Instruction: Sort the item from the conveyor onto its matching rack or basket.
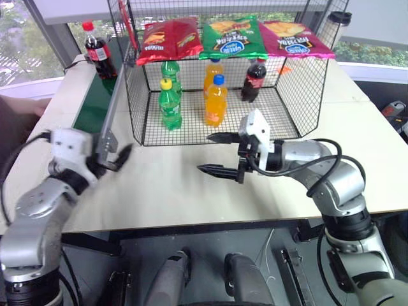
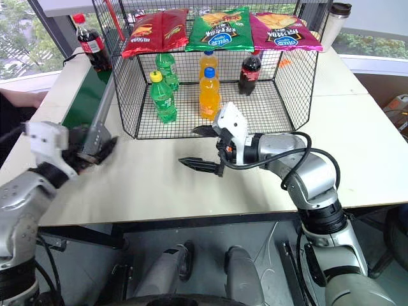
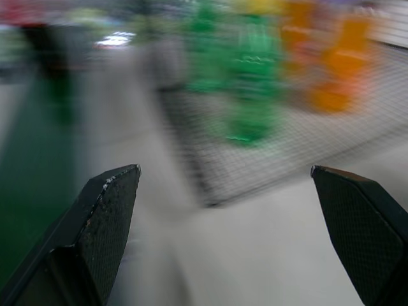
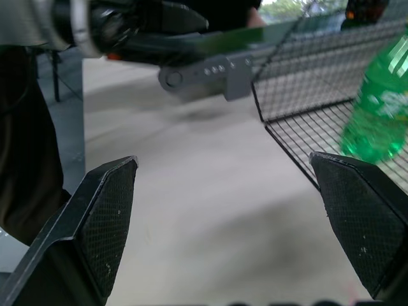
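While both arms hang above the pale surface in front of the basket, neither holds anything. Left gripper sits at the near end of the conveyor, pointing toward the far side, jaws released and spread wide. Right gripper reaches across toward the left, roughly level, just before the basket's near wall; jaws likewise wide apart and empty.

Cola bottle with red cap stands upright at the far end of the conveyor, well apart from both grippers.

Basket contents, counted: two green soda bottles, two orange soda bottles, one more cola bottle at the far right. All upright. Three chip bags lie along the upper rail: red, green, magenta.

Basket's left wall stands just beside the conveyor frame. A dark-lidded cup stands at the far right, behind the basket.
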